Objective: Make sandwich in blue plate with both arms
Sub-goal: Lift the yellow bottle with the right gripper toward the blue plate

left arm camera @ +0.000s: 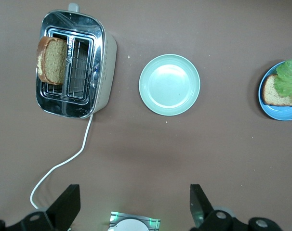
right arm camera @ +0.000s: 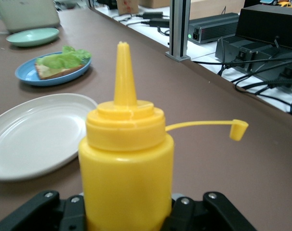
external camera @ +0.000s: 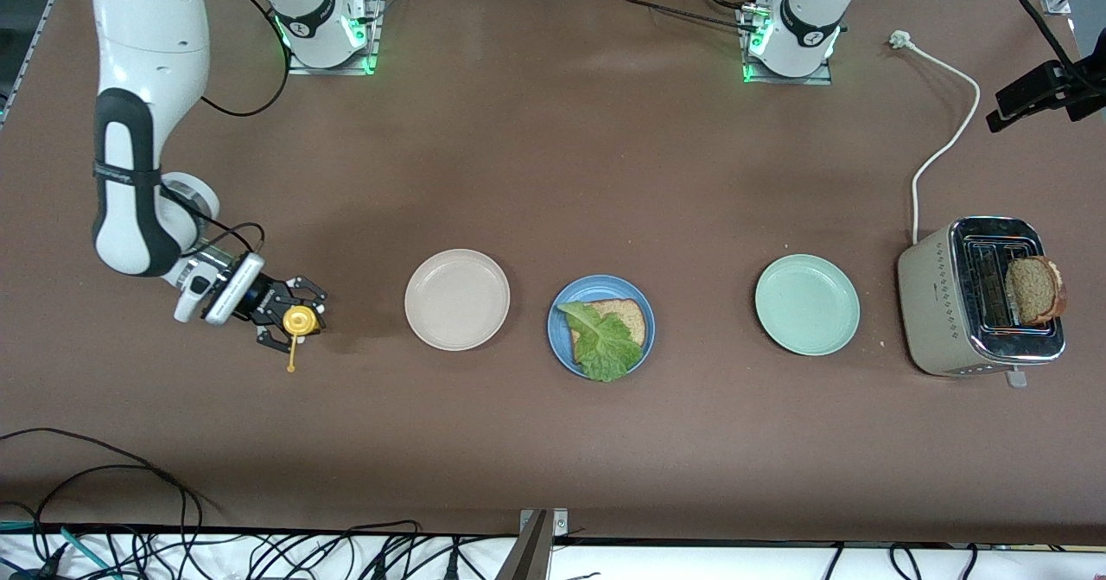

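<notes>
The right gripper (external camera: 292, 319) is clamping a yellow bottle (right arm camera: 126, 180), cap off, toward the right arm's end from the blue plate (external camera: 562, 338); I'd keep it upright in transit. The white plate (external camera: 457, 299) is sitting bare. Blue plate is holding bread (external camera: 626, 314) under lettuce (external camera: 602, 344). The green plate (external camera: 807, 304) is bare; the toaster (external camera: 937, 303) is holding a slice (external camera: 1033, 290). The left gripper (left arm camera: 134, 207) is waiting, jaws apart, above.

I see a smooth, glossy yellow plastic squeeze bottle (right arm camera: 126, 168) between the matt black fingers of my right gripper (external camera: 289, 314). Near it lies a satin beige-white plate (right arm camera: 37, 134). Farther off, the blue plate (external camera: 558, 331) looks matt, holding coarse-grained brown bread (external camera: 629, 314) and ruffled lettuce (external camera: 603, 342). The toaster (left arm camera: 100, 72) top is mirror-bright metal. The table (external camera: 553, 156) is dull brown.
</notes>
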Action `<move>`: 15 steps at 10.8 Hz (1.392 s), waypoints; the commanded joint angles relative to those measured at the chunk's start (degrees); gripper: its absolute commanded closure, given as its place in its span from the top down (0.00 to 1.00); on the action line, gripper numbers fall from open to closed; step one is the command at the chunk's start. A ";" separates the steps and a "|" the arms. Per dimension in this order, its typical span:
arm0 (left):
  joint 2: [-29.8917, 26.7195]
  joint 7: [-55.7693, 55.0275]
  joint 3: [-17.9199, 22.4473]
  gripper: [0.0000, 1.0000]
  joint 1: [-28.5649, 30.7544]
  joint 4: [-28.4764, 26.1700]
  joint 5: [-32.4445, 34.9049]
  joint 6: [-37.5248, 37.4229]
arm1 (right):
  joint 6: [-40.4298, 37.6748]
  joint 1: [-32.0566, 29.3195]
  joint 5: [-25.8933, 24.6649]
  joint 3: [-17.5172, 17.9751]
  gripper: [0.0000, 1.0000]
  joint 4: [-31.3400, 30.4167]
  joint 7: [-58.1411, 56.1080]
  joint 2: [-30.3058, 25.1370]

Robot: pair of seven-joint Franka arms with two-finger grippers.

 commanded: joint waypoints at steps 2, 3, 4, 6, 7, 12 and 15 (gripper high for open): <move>-0.54 -0.17 -0.06 1.00 -0.02 -0.51 1.31 0.37 | 17.78 13.98 -1.20 -4.42 0.00 3.05 12.97 -3.06; -0.54 -0.17 -0.06 1.00 0.07 -0.51 1.31 0.37 | 21.74 18.28 -1.29 -6.52 0.00 3.57 16.05 -3.06; -0.54 -0.17 -0.06 1.00 -0.02 -0.51 1.31 0.37 | 26.31 23.29 -1.29 -8.55 0.00 4.01 18.95 -2.97; -0.37 -0.17 0.02 1.00 0.07 -0.51 1.31 0.37 | 38.33 31.56 -4.35 -9.71 0.00 4.98 26.93 -2.88; -0.37 -0.17 0.02 1.00 0.07 -0.51 1.31 0.37 | 44.05 35.17 -6.46 -9.62 0.00 5.77 31.50 -2.36; -0.37 -0.17 0.02 1.00 0.07 -0.51 1.31 0.37 | 57.28 45.30 -13.50 -9.27 0.00 10.25 42.88 6.76; -0.28 -0.08 0.02 1.00 -0.11 -0.25 1.31 0.37 | 60.35 48.20 -13.60 -9.27 0.00 14.38 44.20 13.10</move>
